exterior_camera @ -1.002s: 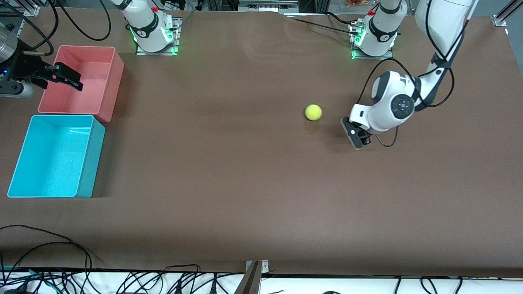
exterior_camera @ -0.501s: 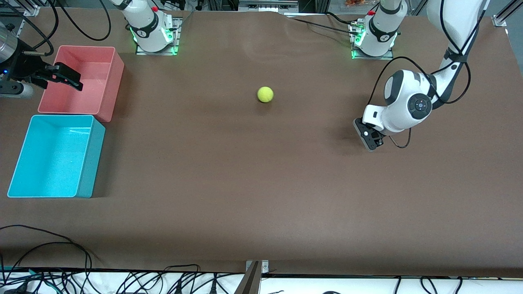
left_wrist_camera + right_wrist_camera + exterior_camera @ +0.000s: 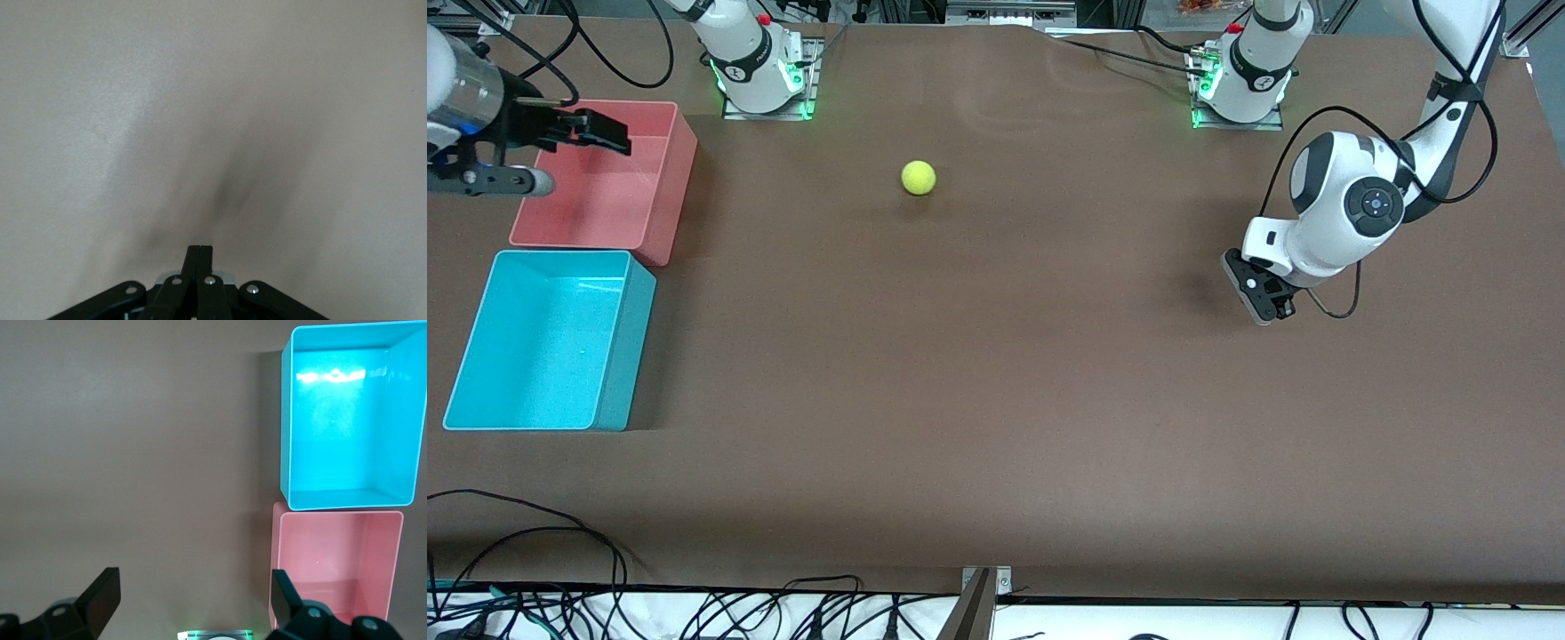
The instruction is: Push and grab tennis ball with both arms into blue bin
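I see the fuzzy yellow-green tennis ball (image 3: 918, 177) loose on the brown surface (image 3: 996, 427) at upper centre, nowhere near the cyan rectangular plastic bin (image 3: 624, 338) at lower left, so with my left gripper (image 3: 1263, 307) pressed together and right gripper (image 3: 609, 138) spread, grabbing and dropping remain.

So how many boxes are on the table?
2. The pink box sits at the right arm's end of the table, and the blue box is right beside it, nearer the front camera. None look hidden.

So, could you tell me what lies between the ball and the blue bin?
Only bare brown table, as the front view shows. The ball sits apart from the blue bin; the pink bin stands just off that line.
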Action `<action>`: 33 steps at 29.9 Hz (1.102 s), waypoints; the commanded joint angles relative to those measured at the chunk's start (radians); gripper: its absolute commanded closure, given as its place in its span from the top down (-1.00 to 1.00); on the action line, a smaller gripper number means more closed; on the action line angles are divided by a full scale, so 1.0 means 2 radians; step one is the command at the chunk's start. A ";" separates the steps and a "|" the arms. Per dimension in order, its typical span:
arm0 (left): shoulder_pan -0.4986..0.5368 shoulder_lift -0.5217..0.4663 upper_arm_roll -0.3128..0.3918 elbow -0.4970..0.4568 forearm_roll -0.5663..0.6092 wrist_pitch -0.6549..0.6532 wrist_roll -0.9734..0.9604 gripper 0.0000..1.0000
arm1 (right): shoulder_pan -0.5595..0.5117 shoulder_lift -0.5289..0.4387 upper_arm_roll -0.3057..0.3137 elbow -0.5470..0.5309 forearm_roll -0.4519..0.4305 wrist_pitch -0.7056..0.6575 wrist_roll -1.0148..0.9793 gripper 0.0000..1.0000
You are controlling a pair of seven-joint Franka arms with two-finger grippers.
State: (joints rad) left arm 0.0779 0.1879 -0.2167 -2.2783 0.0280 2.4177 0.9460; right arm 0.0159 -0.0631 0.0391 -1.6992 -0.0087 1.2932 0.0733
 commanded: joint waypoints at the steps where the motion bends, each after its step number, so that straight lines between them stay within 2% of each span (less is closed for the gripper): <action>1: -0.001 -0.026 0.003 -0.003 0.012 -0.009 0.003 -1.00 | 0.003 -0.014 0.000 -0.045 0.003 -0.027 -0.004 1.00; 6: -0.001 -0.033 0.007 -0.002 0.013 -0.009 0.003 -1.00 | 0.003 -0.036 0.006 -0.103 0.006 -0.022 -0.005 1.00; 14: -0.001 -0.035 0.010 0.002 0.013 -0.010 0.003 -1.00 | 0.004 -0.076 0.036 -0.194 0.007 0.037 -0.005 1.00; 21: -0.001 -0.043 0.021 0.002 0.013 -0.009 0.003 -1.00 | 0.003 -0.076 0.092 -0.250 0.007 0.070 -0.005 1.00; 29: -0.001 -0.049 0.026 0.002 0.012 -0.009 0.001 -1.00 | 0.003 -0.073 0.127 -0.308 0.007 0.108 -0.005 1.00; 33: -0.001 -0.049 0.026 0.002 0.012 -0.009 -0.003 -1.00 | 0.003 -0.061 0.132 -0.329 0.006 0.122 -0.007 1.00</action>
State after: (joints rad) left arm 0.0776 0.1067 -0.1691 -2.2758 0.0296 2.4170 0.9460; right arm 0.0288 -0.1770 0.2877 -2.2914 -0.0045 1.4960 0.0726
